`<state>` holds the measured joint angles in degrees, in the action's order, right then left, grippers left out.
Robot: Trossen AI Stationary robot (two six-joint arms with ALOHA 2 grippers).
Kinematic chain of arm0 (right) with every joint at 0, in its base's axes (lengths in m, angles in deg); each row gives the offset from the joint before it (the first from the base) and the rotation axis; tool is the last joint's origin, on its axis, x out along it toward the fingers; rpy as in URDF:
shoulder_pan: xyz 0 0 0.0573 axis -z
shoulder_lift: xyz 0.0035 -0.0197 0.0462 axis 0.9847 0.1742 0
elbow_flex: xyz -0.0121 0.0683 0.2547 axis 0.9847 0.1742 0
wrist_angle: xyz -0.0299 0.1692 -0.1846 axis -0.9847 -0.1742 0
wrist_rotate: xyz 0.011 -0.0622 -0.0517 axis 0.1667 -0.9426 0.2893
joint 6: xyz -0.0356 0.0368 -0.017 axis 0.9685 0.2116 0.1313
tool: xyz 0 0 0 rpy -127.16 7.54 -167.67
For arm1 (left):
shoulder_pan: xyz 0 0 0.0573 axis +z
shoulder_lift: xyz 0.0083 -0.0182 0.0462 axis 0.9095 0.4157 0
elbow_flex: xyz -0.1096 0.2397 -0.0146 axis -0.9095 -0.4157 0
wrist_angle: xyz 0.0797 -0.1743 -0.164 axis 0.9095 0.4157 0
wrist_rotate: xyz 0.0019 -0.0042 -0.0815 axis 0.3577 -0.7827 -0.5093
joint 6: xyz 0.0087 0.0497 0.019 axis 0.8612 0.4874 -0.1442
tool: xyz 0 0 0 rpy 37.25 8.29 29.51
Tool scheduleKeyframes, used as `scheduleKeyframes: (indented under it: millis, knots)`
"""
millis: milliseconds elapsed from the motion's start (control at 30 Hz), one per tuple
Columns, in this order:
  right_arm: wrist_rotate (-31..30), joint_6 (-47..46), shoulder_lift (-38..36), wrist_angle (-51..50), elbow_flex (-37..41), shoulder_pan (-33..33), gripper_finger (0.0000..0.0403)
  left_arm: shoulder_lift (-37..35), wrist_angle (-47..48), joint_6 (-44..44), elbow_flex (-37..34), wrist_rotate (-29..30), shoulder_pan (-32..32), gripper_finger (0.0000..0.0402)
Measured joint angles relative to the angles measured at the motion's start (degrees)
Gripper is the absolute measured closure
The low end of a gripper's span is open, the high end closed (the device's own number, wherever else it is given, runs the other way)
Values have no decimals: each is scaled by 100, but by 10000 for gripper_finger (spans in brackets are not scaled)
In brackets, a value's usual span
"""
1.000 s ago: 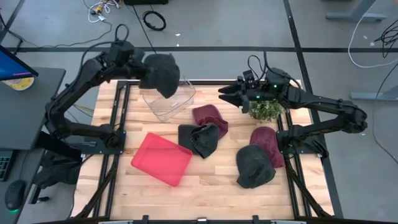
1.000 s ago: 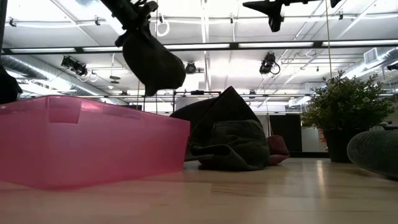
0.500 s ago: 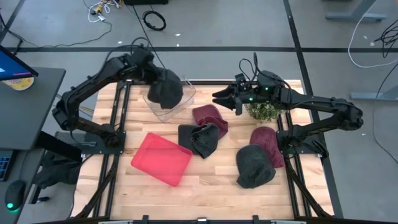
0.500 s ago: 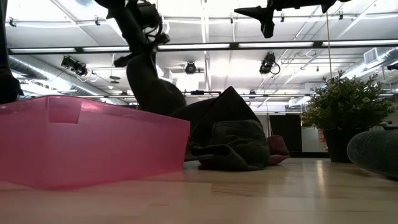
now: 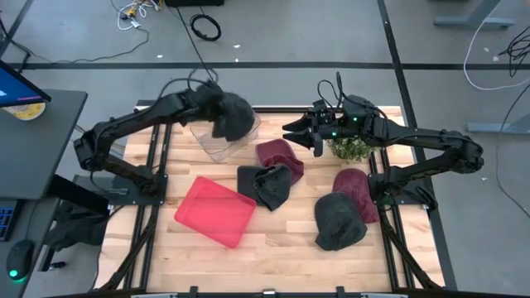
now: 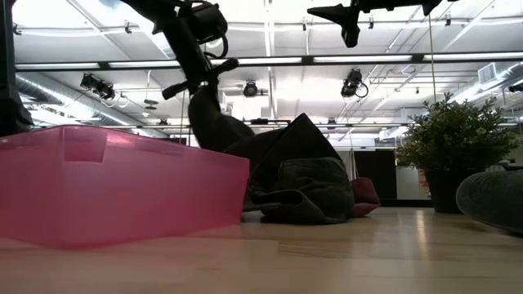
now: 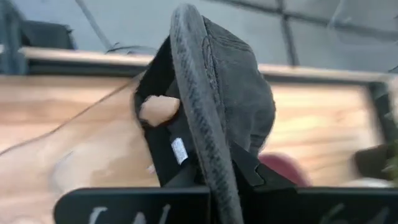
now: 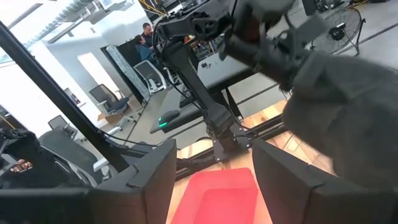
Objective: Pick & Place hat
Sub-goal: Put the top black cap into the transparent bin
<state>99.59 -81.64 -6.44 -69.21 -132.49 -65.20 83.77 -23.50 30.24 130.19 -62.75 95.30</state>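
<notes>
Dark grey hat [image 5: 231, 117] bunched, hanging over clear bin [image 5: 222, 139], upper centre-left of high view; brim edge-on, label showing in left wrist view.

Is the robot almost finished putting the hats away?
No. Nothing looks put away yet. The left tool is shut on a dark hat over the clear bin. Four hats lie on the table, like the maroon hat. The right tool hangs open and empty.

Likely an office-style robotics lab, desk chairs [image 8: 148, 70], ceiling ducts [image 6: 49, 86]
</notes>
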Motion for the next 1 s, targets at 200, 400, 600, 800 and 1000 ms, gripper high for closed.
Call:
scheduleKeyframes:
  millis: [200,400,600,800,1000]
  knots:
    - [2,101,0,-13,0,0,191,271,469,-185,0,188,-321,390]
    - [1,201,0,-32,0,0,191,678,371,-183,0,-583,-269,390]
    - [0,208,0,-48,0,0,191,1068,192,-480,0,-1004,-200,390]
    - [-2,157,0,-53,-1,0,191,1201,-227,-782,0,-1088,-54,379]
    - [-2,145,0,-61,-2,0,191,1203,-593,-1062,0,-1106,225,391]
